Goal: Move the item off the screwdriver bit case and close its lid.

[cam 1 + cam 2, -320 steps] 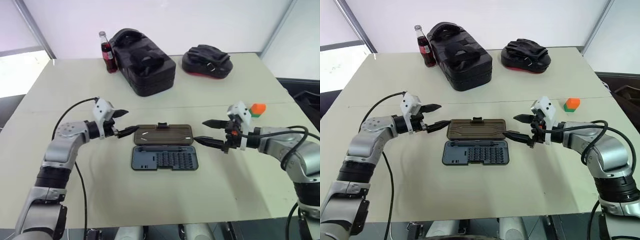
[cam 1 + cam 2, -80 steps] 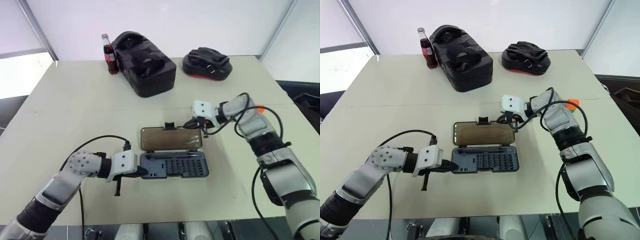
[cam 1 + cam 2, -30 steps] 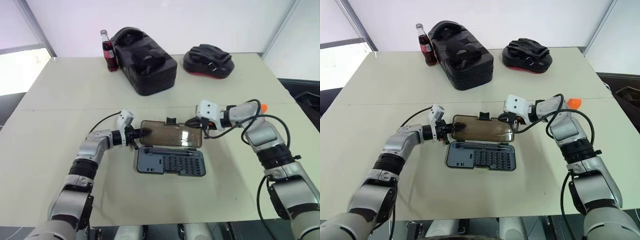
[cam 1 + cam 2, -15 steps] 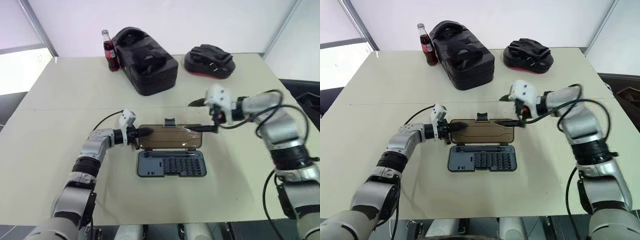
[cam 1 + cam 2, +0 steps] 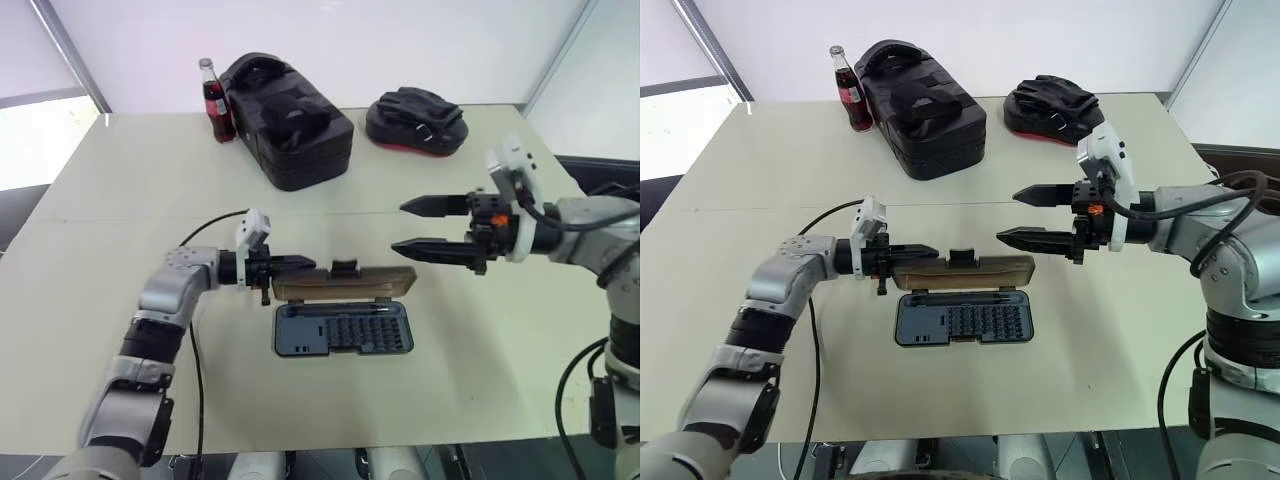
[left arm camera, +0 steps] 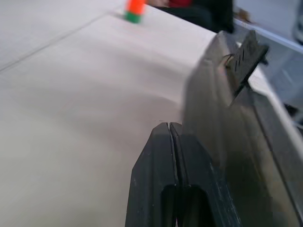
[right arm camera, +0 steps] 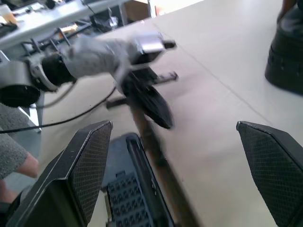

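Left pincer (image 5: 296, 263): clenched, at lid's left end | Lid (image 5: 345, 283): half-raised over screwdriver bit case (image 5: 343, 329) | Right pincer (image 5: 418, 225): released, above lid's right end | Item (image 6: 134, 10): on worktop (image 5: 140, 180), well beyond left pincer

A lab: bare test table (image 5: 100, 180), white walls, cluttered bench (image 7: 52, 14)

Cola bottle (image 5: 213, 100), upright, beside bulky black toolbox (image 5: 288, 125); black-and-red pad (image 5: 415, 120) near table's (image 5: 120, 180) far edge.
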Available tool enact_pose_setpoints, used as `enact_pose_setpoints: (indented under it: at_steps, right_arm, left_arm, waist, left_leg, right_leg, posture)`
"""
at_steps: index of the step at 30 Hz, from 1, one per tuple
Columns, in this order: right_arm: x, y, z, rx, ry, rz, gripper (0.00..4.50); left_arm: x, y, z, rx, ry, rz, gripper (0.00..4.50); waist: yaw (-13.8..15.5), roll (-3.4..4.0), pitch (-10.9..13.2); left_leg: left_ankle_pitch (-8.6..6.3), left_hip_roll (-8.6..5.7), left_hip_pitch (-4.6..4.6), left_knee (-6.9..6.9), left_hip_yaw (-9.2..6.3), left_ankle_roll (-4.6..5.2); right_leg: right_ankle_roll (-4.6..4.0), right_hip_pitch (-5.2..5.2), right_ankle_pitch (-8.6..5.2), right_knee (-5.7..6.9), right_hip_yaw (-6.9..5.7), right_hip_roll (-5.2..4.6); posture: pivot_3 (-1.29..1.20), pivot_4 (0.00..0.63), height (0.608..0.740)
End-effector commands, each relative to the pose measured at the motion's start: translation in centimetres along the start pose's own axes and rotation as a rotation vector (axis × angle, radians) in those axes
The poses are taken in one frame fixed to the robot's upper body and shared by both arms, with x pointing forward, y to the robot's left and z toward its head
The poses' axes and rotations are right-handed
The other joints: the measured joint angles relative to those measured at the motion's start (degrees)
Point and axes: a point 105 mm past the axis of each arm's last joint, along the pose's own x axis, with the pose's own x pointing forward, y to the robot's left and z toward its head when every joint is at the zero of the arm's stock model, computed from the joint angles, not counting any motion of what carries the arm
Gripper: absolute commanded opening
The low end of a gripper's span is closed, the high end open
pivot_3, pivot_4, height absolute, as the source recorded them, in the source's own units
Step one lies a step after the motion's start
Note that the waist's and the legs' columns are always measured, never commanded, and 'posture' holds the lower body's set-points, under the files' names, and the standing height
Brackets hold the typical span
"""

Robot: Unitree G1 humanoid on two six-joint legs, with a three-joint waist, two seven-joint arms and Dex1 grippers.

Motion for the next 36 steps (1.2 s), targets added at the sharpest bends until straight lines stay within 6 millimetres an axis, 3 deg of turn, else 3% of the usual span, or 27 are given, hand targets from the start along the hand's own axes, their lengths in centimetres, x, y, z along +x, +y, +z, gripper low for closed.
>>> enact_pose_setpoints:
  at_steps: [1, 4, 7, 14, 17, 24, 30, 36]
  right_arm:
    - [0.0, 0.8, 0.3, -0.057, 0.02, 0.02, 4.38]
    - [0.2, 1.0, -0.2, -0.064, 0.043, 0.029, 4.38]
    - [0.9, 2.0, -1.5, -0.07, 0.103, 0.071, 4.38]
    - [2.1, 4.5, -4.3, -0.075, 0.21, 0.172, 4.38]
    - [2.5, 4.7, -5.0, -0.076, 0.229, 0.177, 3.52]
    - [3.2, 6.0, -6.8, -0.073, 0.278, 0.221, 0.02]
    - [5.0, 6.2, -10.6, -0.208, 0.409, 0.137, 0.02]
    - [5.9, 7.7, -9.1, -0.233, 0.361, 0.126, 0.02]
  left_arm:
    - [0.4, -2.9, 0.2, 0.043, 0.069, -0.14, 0.0]
    - [0.4, -4.2, -0.7, 0.05, 0.13, -0.197, 0.0]
    - [0.6, -3.8, -1.4, 0.085, 0.157, -0.189, 0.0]
    - [1.1, 1.8, 4.3, 0.157, -0.015, 0.01, 0.0]
    - [1.3, 3.4, 4.7, 0.186, -0.009, 0.038, 0.0]
    - [2.7, 5.5, 2.5, 0.202, 0.081, 0.045, 0.0]
    - [5.9, 5.0, -0.8, 0.204, 0.198, -0.066, 0.0]
    - [7.4, 4.3, -1.7, 0.222, 0.251, -0.145, 0.0]
  waist:
    - [0.02, 0.0, 0.0]
    - [0.03, 0.0, 0.0]
    - [0.12, 0.0, 0.0]
    - [0.43, -0.08, 0.04]
    - [0.11, -0.05, 0.02]
    - [0.21, -0.07, 0.03]
    - [1.24, -0.08, 0.02]
    - [1.43, -0.09, 0.02]
  left_leg:
    - [0.0, 0.0, 0.0, 0.0, 0.0, 0.0]
    - [0.0, 0.01, 0.0, 0.0, 0.01, 0.0]
    - [-0.01, 0.01, 0.0, 0.0, 0.01, 0.02]
    - [-0.01, 0.0, -0.29, 0.16, -0.17, 0.03]
    - [-0.02, -0.02, -0.27, 0.15, -0.18, 0.05]
    - [-0.03, -0.11, -0.41, 0.12, -0.21, 0.07]
    - [-0.04, -0.22, -0.51, 0.16, -0.21, 0.09]
    - [-0.04, -0.22, -0.56, 0.18, -0.27, 0.09]
  right_leg:
    - [0.0, 0.0, 0.0, 0.0, 0.0, 0.0]
    - [0.0, 0.01, 0.0, -0.01, -0.01, 0.02]
    - [-0.01, 0.01, -0.01, -0.02, -0.01, 0.02]
    - [0.02, 0.0, 0.0, -0.18, -0.3, 0.03]
    - [0.03, 0.0, 0.01, -0.17, -0.34, 0.02]
    - [0.03, -0.05, 0.01, -0.31, -0.48, 0.06]
    - [0.04, -0.07, 0.01, -0.38, -0.49, 0.02]
    - [0.04, -0.12, 0.02, -0.34, -0.51, 0.04]
  posture:
    - [0.0, 0.15, 0.74]
    - [0.0, 0.15, 0.74]
    - [0.0, 0.15, 0.74]
    - [0.0, 0.15, 0.74]
    - [0.0, 0.15, 0.74]
    - [0.0, 0.15, 0.74]
    - [0.0, 0.15, 0.74]
    - [0.0, 0.15, 0.74]
